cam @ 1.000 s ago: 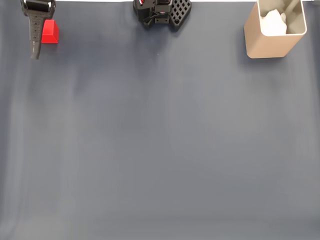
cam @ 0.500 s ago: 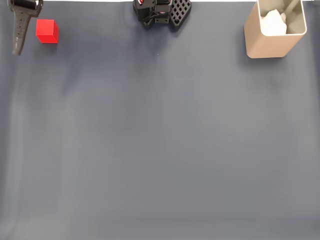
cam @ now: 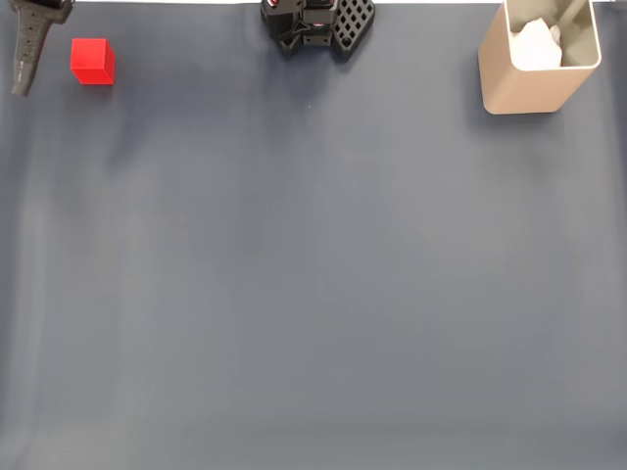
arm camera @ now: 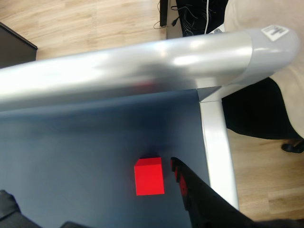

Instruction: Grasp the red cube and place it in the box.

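Note:
The red cube [cam: 92, 62] sits on the dark mat at the far top left of the fixed view. One black finger [cam: 24, 57] of my gripper hangs just left of it, apart from it. In the wrist view the red cube [arm camera: 149, 176] lies between the two fingers of the gripper [arm camera: 90, 180], close to the right finger [arm camera: 197, 194] and far from the left one; the gripper is open and holds nothing. The beige box [cam: 534, 86] stands upright at the top right of the fixed view, far from the cube.
The arm's black base [cam: 315, 23] sits at the top centre. Something white and crumpled [cam: 535, 44] lies inside the box. In the wrist view a silver table rail [arm camera: 142, 66] runs just beyond the cube, with wooden floor behind it.
The black finger has swung left, from overlapping the cube's left side to well clear of it. The cube stays on the mat in about the same spot.

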